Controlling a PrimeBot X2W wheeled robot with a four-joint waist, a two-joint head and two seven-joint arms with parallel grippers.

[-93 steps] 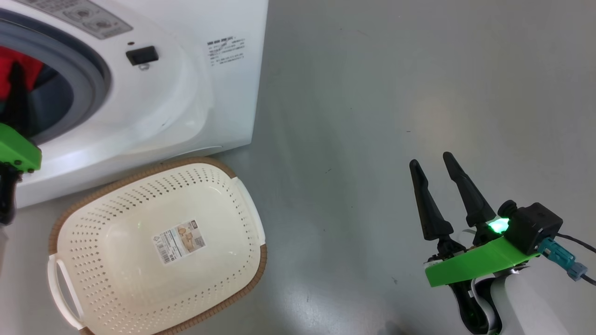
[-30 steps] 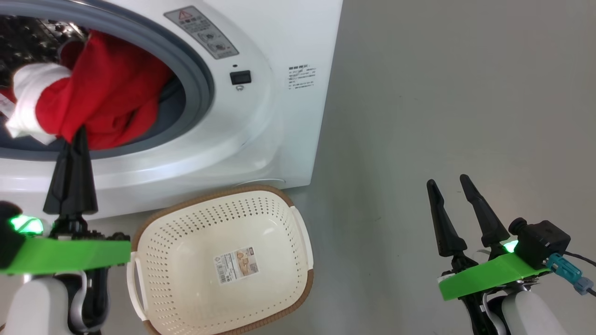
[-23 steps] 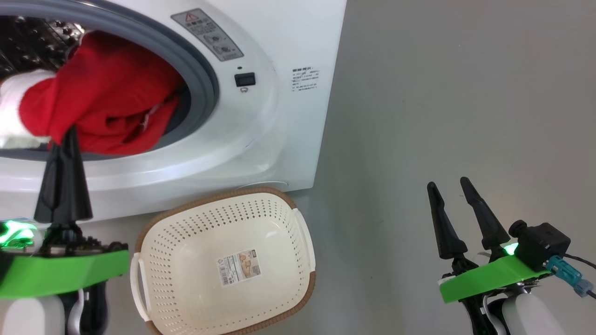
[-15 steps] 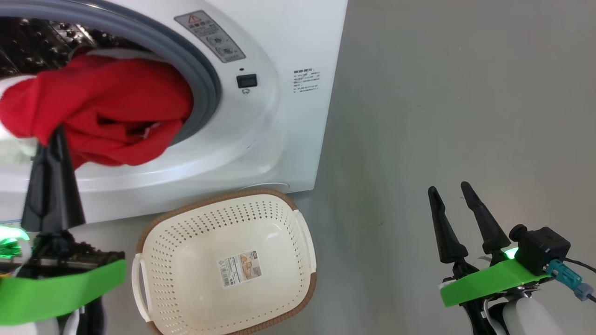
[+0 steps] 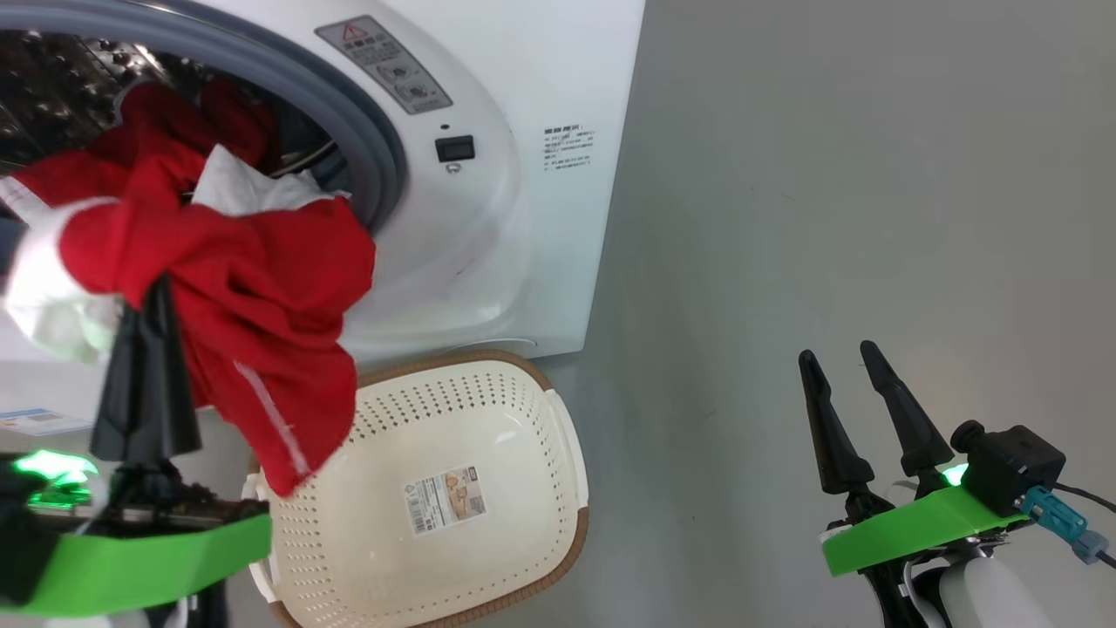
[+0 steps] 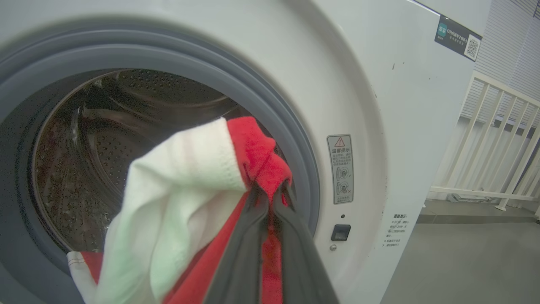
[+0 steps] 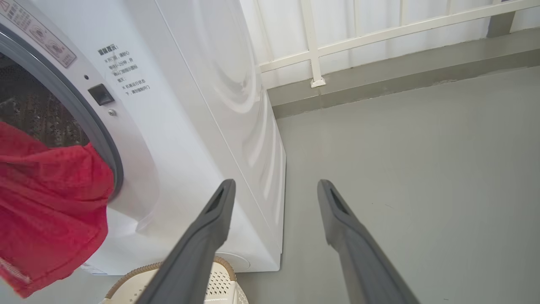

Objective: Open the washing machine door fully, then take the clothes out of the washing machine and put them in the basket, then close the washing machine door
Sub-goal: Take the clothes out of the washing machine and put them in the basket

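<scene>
Left hand (image 5: 159, 288): pressed together, pinching a fold of the clothes (image 5: 261, 279) at its tips, and that grip lifts the bundle out of the drum mouth.
Clothes: hanging from the fingertips, low corner dangling over the basket (image 5: 523, 419); the tail trails beyond into the washing machine (image 5: 540, 78).
Basket: just right of the left hand, below the opening, likely placed to catch the drop.
Right hand (image 5: 839, 353): spread, empty, parked well aside.
Change: half a second ago the bundle bulged at the grey ring; now it's out and sagging lower!

Basket (image 5: 523, 419) left corner hidden behind clothes (image 5: 261, 288); washing machine (image 5: 540, 52) labels (image 5: 565, 148) too small to read.
</scene>
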